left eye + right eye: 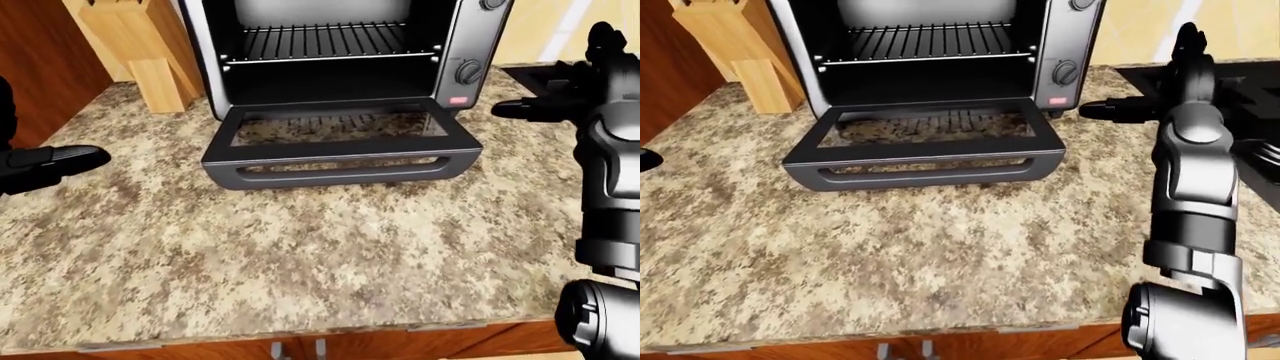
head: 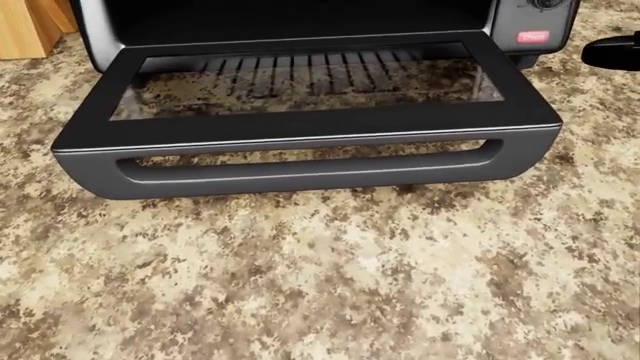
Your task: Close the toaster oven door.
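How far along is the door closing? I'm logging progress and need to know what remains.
Done: nothing that shows; the toaster oven door lies fully down, flat over the counter, rack exposed. In hand: the right hand is raised beside the oven's control side, not touching the door; the left hand hangs well off to the left. Left: reach the door handle and swing it up shut.
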